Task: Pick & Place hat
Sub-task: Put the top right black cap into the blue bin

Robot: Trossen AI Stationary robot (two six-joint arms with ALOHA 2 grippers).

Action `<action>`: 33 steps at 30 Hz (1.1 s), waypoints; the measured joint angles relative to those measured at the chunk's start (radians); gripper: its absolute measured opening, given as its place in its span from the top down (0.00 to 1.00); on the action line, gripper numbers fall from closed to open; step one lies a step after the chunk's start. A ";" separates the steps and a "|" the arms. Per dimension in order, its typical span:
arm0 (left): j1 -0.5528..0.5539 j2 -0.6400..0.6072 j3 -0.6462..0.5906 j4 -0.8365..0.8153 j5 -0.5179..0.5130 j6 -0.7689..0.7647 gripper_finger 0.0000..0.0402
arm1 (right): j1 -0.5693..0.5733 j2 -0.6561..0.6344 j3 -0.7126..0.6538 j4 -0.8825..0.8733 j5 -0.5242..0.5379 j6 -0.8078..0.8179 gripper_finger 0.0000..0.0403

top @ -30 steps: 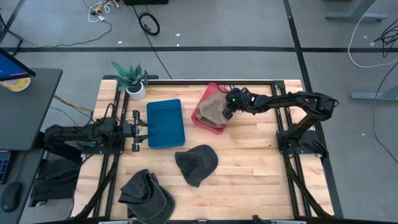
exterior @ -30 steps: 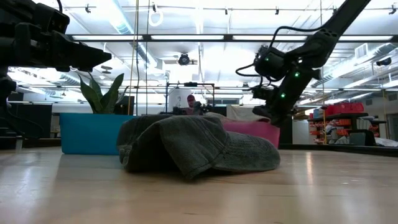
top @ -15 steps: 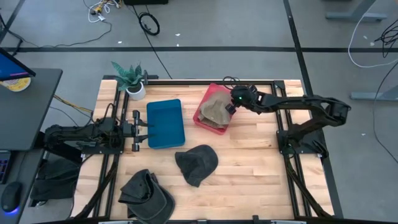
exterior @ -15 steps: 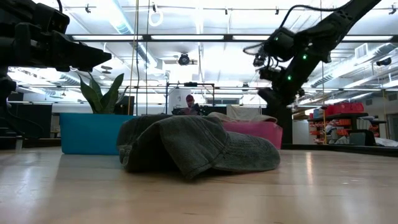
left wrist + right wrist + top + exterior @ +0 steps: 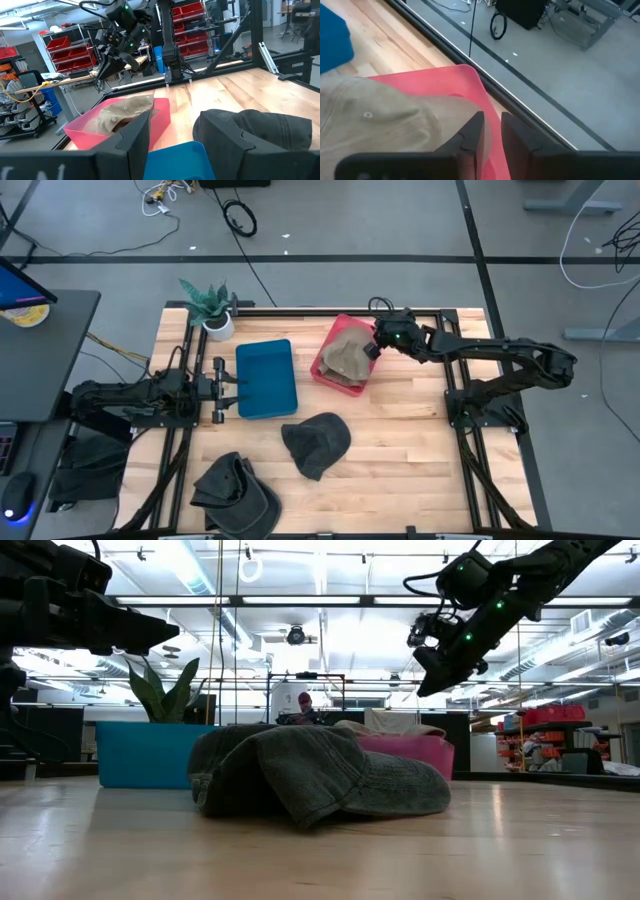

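Observation:
A tan hat [image 5: 345, 357] lies in the pink bin [image 5: 322, 370] at the far middle of the table; it also shows in the left wrist view [image 5: 125, 111] and the right wrist view [image 5: 375, 120]. My right gripper [image 5: 372, 348] hangs above the bin's right rim [image 5: 475, 85], slanting down, its fingers a narrow gap apart with nothing between them [image 5: 492, 135]. It is well above the bin in the low view [image 5: 428, 682]. My left gripper [image 5: 225, 388] waits open and level at the table's left, beside the blue bin [image 5: 267, 378].
A dark hat [image 5: 317, 442] lies on the wood in the middle of the table, big in the low view [image 5: 310, 775]. Another dark hat [image 5: 235, 490] lies at the near left. A potted plant [image 5: 210, 308] stands at the far left corner.
My right gripper has risen from just over the tan hat in the pink bin, tipping less steeply down. The tan hat stays in the bin.

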 joint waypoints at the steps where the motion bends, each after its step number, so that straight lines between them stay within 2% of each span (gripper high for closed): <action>1: 0.000 0.000 0.000 0.000 0.000 0.000 0.56 | 0.000 0.000 0.000 -0.002 -0.001 0.019 0.83; 4: 0.000 0.000 0.000 0.000 0.000 0.000 0.56 | 0.000 0.000 0.000 -0.018 -0.028 0.141 0.83; 6: 0.000 0.000 0.000 0.000 0.000 0.000 0.56 | 0.000 0.000 0.000 -0.021 -0.091 0.230 0.83; 10: 0.000 0.000 0.000 0.000 0.000 0.000 0.56 | 0.024 0.000 0.000 -0.006 -0.307 0.227 0.83; 12: 0.000 0.000 0.000 0.000 0.000 0.000 0.56 | 0.053 0.000 0.000 0.016 -0.360 0.217 0.83; 25: 0.000 0.000 0.000 0.000 0.000 0.000 0.56 | 0.295 -0.002 0.001 0.250 -0.367 0.212 0.83; 33: 0.000 0.000 0.000 0.000 0.000 0.000 0.56 | 0.422 -0.069 0.001 0.337 -0.365 0.168 0.82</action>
